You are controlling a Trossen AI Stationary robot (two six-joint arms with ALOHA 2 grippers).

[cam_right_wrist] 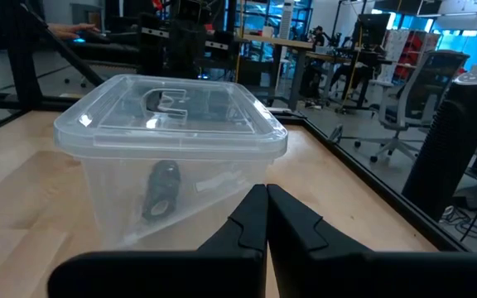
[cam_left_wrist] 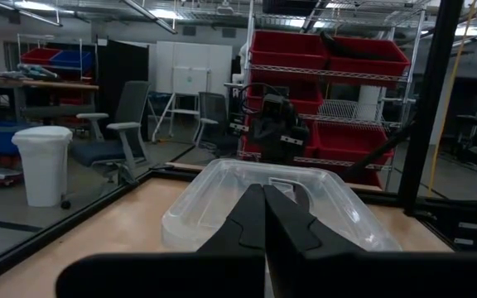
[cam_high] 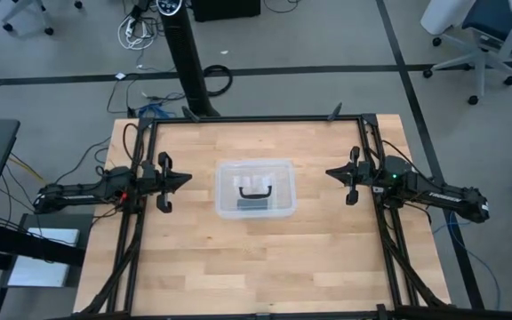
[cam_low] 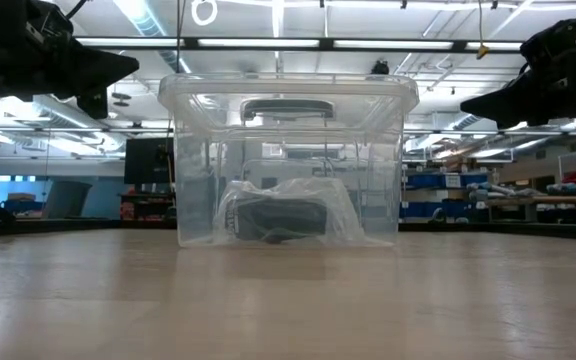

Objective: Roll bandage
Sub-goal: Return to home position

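The bandage (cam_low: 280,222) is a small black roll inside a crinkly clear plastic bag (cam_low: 286,210), which lies on the floor of a closed clear plastic box (cam_high: 255,188) at the table's middle. The roll also shows through the box wall in the right wrist view (cam_right_wrist: 162,189). The box lid has a black handle (cam_high: 256,190). My left gripper (cam_high: 188,179) hovers to the left of the box, shut and empty. My right gripper (cam_high: 329,172) hovers to the right of the box, shut and empty.
The box (cam_low: 286,160) stands on the wooden tabletop (cam_high: 256,258), with bare wood around it on all sides. A black frame (cam_high: 256,119) runs along the table's edges. The other arm (cam_left_wrist: 273,124) shows beyond the box in the left wrist view.
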